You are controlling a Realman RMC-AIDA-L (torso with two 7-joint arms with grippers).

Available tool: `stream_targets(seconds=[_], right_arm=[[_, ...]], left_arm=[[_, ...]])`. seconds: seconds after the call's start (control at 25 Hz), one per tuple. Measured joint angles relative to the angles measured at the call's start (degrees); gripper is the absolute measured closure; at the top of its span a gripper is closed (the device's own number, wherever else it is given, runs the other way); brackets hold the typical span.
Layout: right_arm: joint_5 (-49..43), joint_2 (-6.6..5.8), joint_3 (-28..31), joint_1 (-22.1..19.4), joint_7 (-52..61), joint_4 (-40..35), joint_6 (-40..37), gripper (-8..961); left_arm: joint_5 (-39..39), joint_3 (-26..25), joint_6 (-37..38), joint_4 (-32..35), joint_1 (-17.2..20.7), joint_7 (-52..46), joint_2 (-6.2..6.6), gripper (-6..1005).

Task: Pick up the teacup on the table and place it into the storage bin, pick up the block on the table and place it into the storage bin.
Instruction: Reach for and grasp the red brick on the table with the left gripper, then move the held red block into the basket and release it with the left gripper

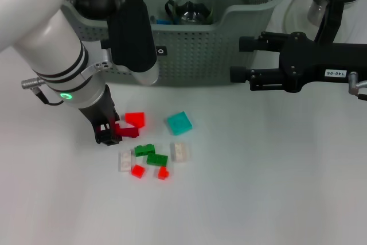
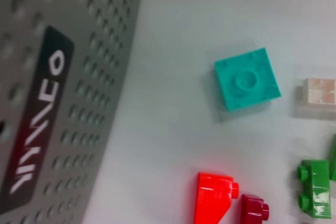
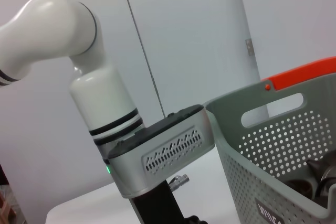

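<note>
1. Head view: on the white table (image 1: 275,187), the left gripper (image 1: 109,133) is part open at a dark red block (image 1: 127,132); the teacup (image 1: 192,11) sits inside the storage bin (image 1: 206,55). The right gripper (image 1: 241,58), fingers apart and empty, is tagged "140-06".
2. Left wrist view: the bin's black label (image 2: 37,124) has white lettering, unreadable.
3. Right wrist view: the bin again.

Our left arm slants down, its gripper (image 1: 109,133) low at the surface (image 1: 258,187), jaws part open at a dark red block (image 1: 127,132). Our right arm reaches in level and higher up, its gripper (image 1: 239,59) pointing toward our left, jaws parted and holding nothing.
</note>
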Motion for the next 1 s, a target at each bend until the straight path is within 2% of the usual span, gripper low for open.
stream_targets(seconds=[0.56,0.68,0.88,1.0], right_arm=[[0.0,0.00,0.0,0.0,0.1,-0.1,0.1,102],[0.0,0.00,0.0,-0.1,0.0,-0.1,0.1,103],[0.0,0.00,0.0,-0.1,0.0,-0.2,0.0,103],[0.0,0.00,0.0,0.0,0.1,-0.2,-0.1,102]], left_arm=[[0.0,0.9,-0.9,-1.0,-0.5,-0.7,0.13,587],[0.0,0.9,-0.9,-1.0,-0.6,-0.7,0.12,702],[0.0,0.9,-0.5,-0.7,-0.6,-0.8,0.11,814],[0.0,0.5,0.4,1.1,-0.3,-0.9,0.12,815]])
